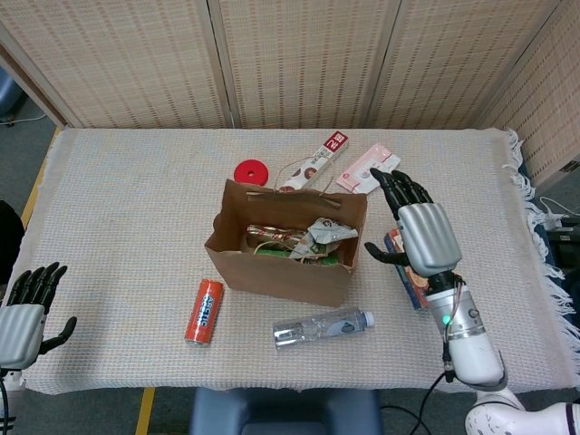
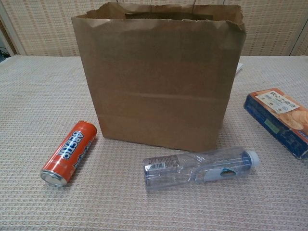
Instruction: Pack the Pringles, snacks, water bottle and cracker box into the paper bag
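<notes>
Your right hand (image 1: 422, 237) hovers empty with fingers spread over the cracker box (image 1: 405, 268), moving away from the bag after releasing a snack into it, while snacks (image 1: 308, 237) sit in the paper bag (image 1: 272, 272), the water bottle (image 1: 323, 325) lies before it, and your left hand (image 1: 25, 310) idles open.

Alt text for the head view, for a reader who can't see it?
An open paper bag with snacks inside stands mid-table; the right hand hovers open above the cracker box. A can and water bottle lie in front.
</notes>
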### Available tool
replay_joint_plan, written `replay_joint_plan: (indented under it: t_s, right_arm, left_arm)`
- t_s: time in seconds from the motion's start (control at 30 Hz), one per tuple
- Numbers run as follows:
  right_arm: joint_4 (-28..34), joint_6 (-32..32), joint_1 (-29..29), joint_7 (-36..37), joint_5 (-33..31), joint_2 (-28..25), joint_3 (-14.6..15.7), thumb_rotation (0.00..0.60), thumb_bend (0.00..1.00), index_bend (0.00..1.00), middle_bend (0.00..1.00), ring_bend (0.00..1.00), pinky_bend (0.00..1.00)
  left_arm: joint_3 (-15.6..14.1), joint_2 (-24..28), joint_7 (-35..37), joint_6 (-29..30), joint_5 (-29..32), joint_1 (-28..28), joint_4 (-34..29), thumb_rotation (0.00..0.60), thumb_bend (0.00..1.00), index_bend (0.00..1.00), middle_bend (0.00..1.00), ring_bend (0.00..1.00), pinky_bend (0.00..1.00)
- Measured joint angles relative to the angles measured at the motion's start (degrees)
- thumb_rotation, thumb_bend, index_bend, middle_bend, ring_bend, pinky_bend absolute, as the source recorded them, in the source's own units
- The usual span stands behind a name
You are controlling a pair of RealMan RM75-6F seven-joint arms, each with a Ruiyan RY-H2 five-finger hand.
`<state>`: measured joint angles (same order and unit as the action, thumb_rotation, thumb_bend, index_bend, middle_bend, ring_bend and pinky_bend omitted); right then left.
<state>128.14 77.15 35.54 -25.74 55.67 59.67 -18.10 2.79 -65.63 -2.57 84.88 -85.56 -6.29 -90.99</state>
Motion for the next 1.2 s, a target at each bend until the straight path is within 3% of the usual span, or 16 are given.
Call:
replay_joint_plan:
  t_s: [0.27,0.57,0.87,1.2]
  right_arm:
    - [-5.03,-7.7,-7.32,7.03,16.56,-8.91,11.88,0.6,0.09,0.0,0.1,0.05,0.15]
    - [-14.05,-16.44,-10.01,15.05,34.86,-9.65,21.45,0.6,0.09,0.0,0.1,0.07,0.16]
    - [-15.7,-25.39,-7.43,13.41,37.01,-3.3,23.14,0.6,0.09,0.02,0.1,0.08,0.16]
    - [-16.38,-29.96,-4.4,4.68,32.19,8.12,21.13,0.6,0.09,0.0,0.1,0.08,0.16]
  left_arm:
    - [0.13,-0.23,-0.96,0.21,0.3,0.11,-0.33,0.6,0.35,0.0,0.0,0.0,0.0]
    - [0.23,-0.35,-1.4,0.31,0.5,0.17,-0.48,0.6,0.35,0.0,0.0,0.0,0.0]
    - [0.22,-0.27,-0.93,0.18,0.44,0.13,-0.33,0.6,0.35,0.0,0.0,0.0,0.0]
    - [0.17,-0.17,-0.46,0.11,0.31,0.11,-0.21,0.6,0.35,0.0,0.0,0.0,0.0]
